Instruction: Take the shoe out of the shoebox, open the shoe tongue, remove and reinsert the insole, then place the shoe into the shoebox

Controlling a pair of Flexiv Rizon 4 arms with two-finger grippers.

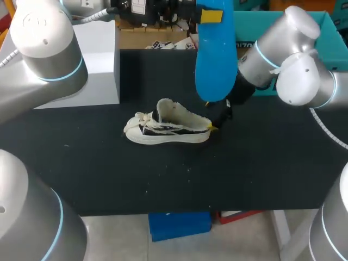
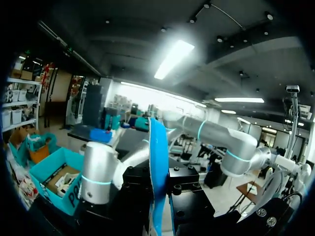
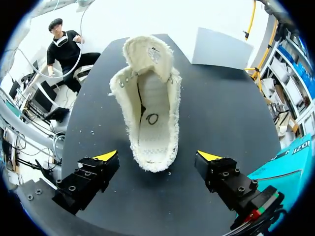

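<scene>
"Yellow fingertips [image 1: 211, 15] of the left gripper [image 2: 158, 191] are clamped on the blue insole [image 1: 215, 60], one on each face. It hangs upright in the upper middle of the head view, well above the table [image 1: 261, 168]."

"And the right gripper [image 3: 160, 156]?"

"Spread wide, holding nothing. Its fingertips [image 3: 109, 156] stand either side of the shoe's heel without touching it. In the head view it sits just right of centre, close behind the heel."

"Where's the shoe [image 1: 167, 129]?"

"Lying on the black table at the middle of the head view, toe pointing left, loose laces [image 1: 137, 119] bunched at the front. Seen from the right wrist, the tongue [image 3: 147, 54] is folded forward and the inside shows bare stitching, no insole in it."

"So how far along is this?"

"I'd say past halfway. The shoe is out of the shoebox [image 1: 326, 24], which stands at the upper right of the head view. The tongue is open and the insole is removed."

"What's left?"

"By my reading, sliding the insole back in, probably with the right gripper steadying the heel, and then putting the shoe into the shoebox."
</scene>
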